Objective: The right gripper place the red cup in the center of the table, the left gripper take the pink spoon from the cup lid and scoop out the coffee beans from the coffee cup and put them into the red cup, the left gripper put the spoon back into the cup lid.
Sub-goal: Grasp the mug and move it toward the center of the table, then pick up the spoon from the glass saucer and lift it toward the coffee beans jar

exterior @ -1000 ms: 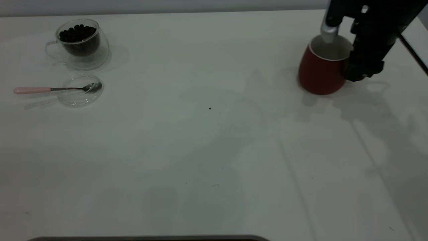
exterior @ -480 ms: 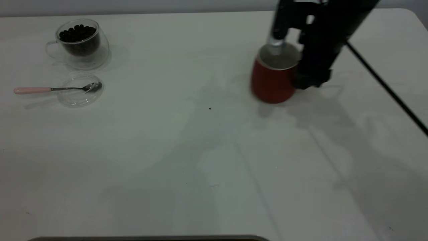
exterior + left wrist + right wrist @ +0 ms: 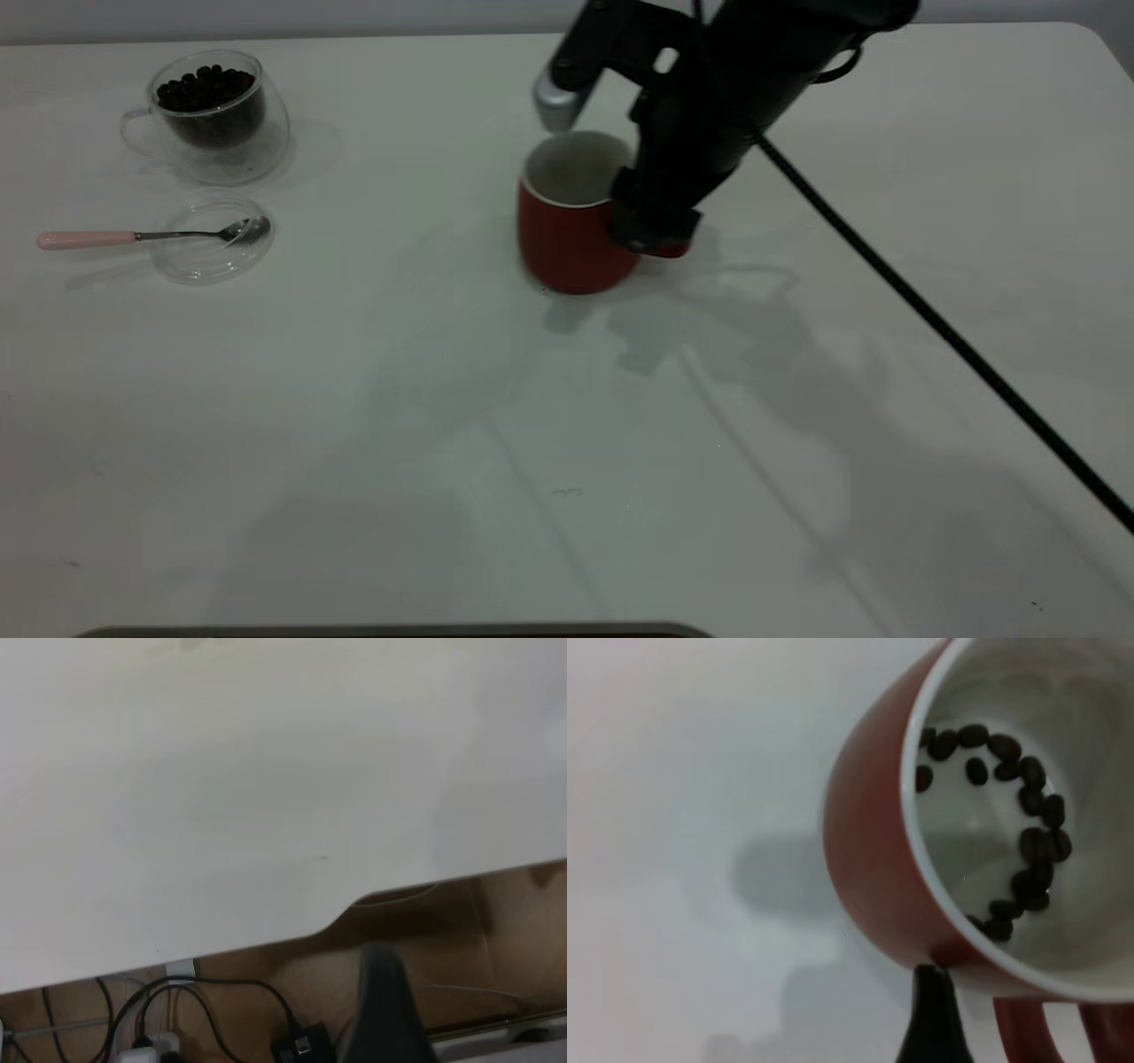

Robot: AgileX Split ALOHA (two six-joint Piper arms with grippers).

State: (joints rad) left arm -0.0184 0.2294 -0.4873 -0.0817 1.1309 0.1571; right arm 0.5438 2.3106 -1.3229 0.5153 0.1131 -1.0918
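Since a second ago the right gripper has moved the red cup from upper right to frame centre, open fingers against its handle side for placement (spoon untouched, left). Right wrist: coffee beans already inside. Left wrist: bare table; left claw's state unclear.

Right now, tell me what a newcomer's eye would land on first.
First the red cup near the middle of the table, with the right gripper open against its handle side. The right wrist view shows a few coffee beans already in it. At far left stand the coffee cup of beans and the pink spoon resting on the cup lid.
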